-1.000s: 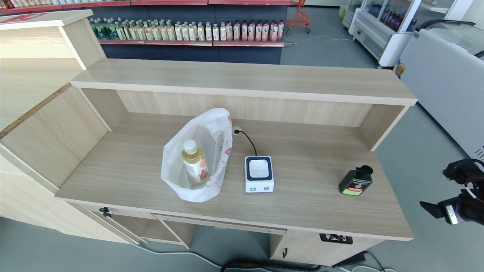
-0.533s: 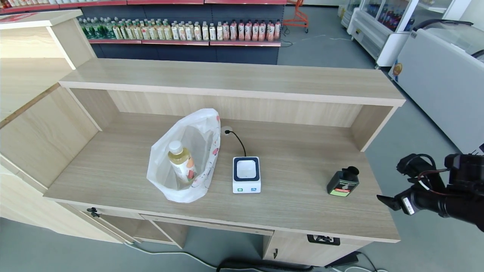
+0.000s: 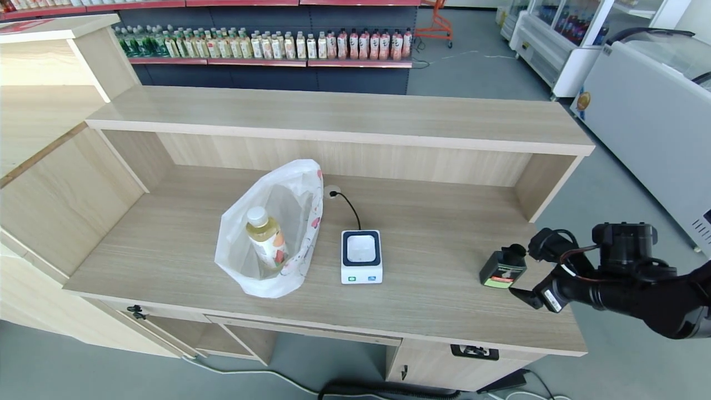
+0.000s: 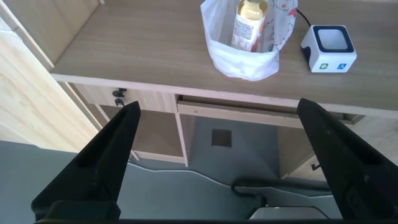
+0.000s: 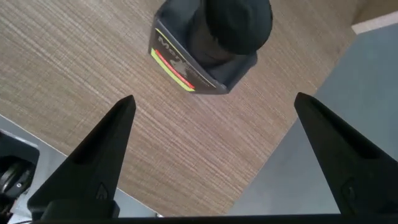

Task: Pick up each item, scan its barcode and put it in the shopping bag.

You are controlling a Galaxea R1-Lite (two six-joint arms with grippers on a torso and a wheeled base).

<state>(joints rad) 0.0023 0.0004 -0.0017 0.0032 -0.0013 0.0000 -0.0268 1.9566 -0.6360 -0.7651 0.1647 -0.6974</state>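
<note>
A small black bottle (image 3: 502, 268) with a red and green label stands near the right end of the wooden counter (image 3: 439, 222). My right gripper (image 3: 531, 272) is open just to the right of it, by the counter's right edge, not touching it. From the right wrist the black bottle (image 5: 208, 43) lies ahead of the open right gripper (image 5: 217, 155). The white shopping bag (image 3: 272, 233) stands left of centre with a yellow-drink bottle (image 3: 265, 241) upright inside. A white barcode scanner (image 3: 361, 256) sits beside the bag. My left gripper (image 4: 217, 162) is open, in front of and above the counter's front edge.
A raised back ledge (image 3: 333, 119) and side walls (image 3: 547, 189) enclose the counter. The scanner's black cable (image 3: 347, 205) runs to the back. A chest freezer (image 3: 655, 111) stands to the right, and drink shelves (image 3: 266, 47) are behind. Drawers (image 4: 236, 115) sit under the counter.
The head camera shifted between the first two frames. My right arm has moved left and in over the counter's right edge, bringing its open gripper up beside the black bottle.
</note>
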